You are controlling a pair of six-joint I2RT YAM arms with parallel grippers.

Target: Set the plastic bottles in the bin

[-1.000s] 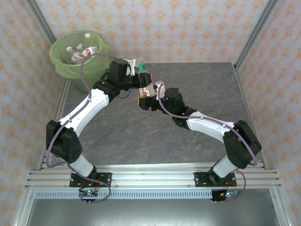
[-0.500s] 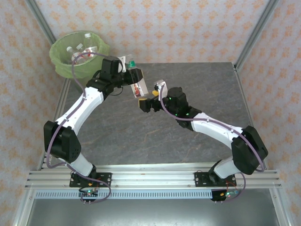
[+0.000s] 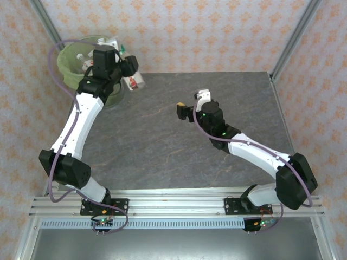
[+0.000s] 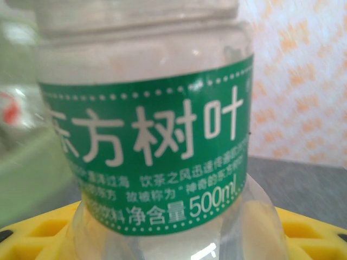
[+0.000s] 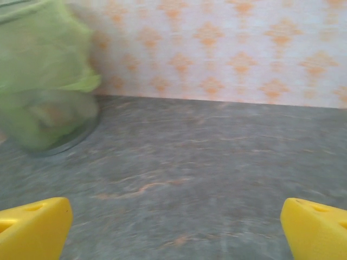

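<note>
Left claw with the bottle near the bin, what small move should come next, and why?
Probably swing the left claw slightly farther left before releasing: the bottle it grips seems to hang beside the bin's right rim, not over the opening.

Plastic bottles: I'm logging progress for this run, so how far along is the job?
Done: several bottles already lie in the bin. In hand: the left gripper is shut on a green-labelled bottle beside the bin's rim, not yet dropped. Left: release it. The right gripper is open and empty, and the table holds no more bottles that I can see, so this looks like the last.
</note>
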